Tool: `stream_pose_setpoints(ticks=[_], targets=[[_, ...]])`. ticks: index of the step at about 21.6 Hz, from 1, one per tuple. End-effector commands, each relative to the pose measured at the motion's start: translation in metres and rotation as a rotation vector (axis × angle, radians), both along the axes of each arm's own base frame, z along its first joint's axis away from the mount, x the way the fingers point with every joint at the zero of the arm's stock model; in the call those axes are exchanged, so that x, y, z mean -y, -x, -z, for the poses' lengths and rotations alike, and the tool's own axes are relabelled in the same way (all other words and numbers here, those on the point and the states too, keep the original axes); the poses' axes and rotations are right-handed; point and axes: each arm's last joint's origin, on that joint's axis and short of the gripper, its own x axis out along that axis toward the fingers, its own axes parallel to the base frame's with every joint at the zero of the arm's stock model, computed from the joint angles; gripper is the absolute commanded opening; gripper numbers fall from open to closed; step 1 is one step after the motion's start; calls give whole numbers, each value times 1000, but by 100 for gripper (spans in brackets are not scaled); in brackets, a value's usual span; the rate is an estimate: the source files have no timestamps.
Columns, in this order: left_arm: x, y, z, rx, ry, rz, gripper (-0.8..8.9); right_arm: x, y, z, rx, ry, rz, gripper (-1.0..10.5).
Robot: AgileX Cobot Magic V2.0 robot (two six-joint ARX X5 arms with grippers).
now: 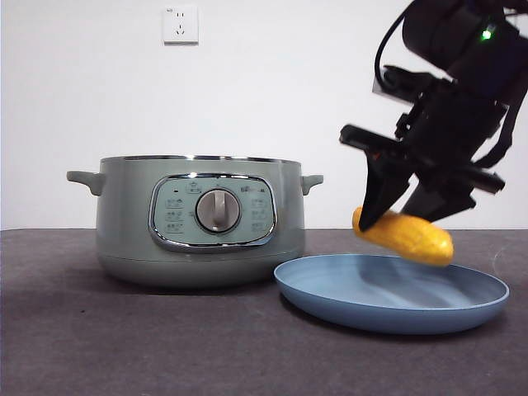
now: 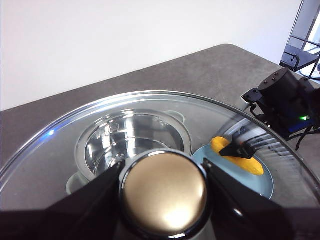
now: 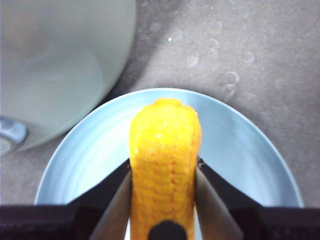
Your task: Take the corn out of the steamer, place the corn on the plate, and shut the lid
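Yellow-orange corn (image 1: 404, 235) hangs low right of centre in the front view, clamped in the right pincer (image 1: 403, 216), both jaws pressed on its flanks in the right wrist view. Corn is above the light-blue plate (image 1: 462, 309), not touching it; small gap shows under the cob. Long axis runs roughly left-right in the front view, tilted, right end lower. From the right wrist camera the cob points straight out between the jaws, over the plate's middle. So the plate lies directly below the pincer: next move is judged a short drop, then release.

Steamer (image 1: 124, 223) sits left of centre on the dark grey counter (image 1: 124, 346), just beside the plate's left rim, open, no lid on it. Left wrist view shows its steel bowl empty.

Left pincer (image 2: 164, 187) grips the knob of the glass lid (image 2: 65, 135), held above the steamer; knob looks brassy there. The left arm is nearer the steamer, the right nearer the plate.

Writing: small icons and characters on the steamer's control panel (image 1: 175, 213) around the dial (image 1: 219, 210), too small to read. No brand legible. Wall socket (image 1: 181, 25) upper left.
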Motion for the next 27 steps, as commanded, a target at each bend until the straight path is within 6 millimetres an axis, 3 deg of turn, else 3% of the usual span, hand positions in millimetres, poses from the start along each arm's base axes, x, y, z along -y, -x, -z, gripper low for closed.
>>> stream_pose_setpoints(ticks=[1,7,11,12,15,17,22,27], targets=[[1,-1,-5,43,18,2,-9,0,0,20,-36,3,16,-17],[5,-10,-4,25,10,2,-9,-3,-6,43,-97,33,17,-16],[11,-24,-4,24,10,3,-9,-3,-5,45,-108,36,19,13],[14,-29,-4,22,8,3,-9,-2,-4,45,-117,40,20,86],[24,-51,-1,11,3,4,-9,-2,-4,44,-121,37,17,613],[33,-69,1,7,1,4,-9,-2,-2,39,-110,29,19,659],[58,-124,17,-1,-2,6,-9,7,16,-10,-2,-21,16,659],[84,-178,44,-3,-6,7,-9,28,62,-79,183,-102,10,659]])
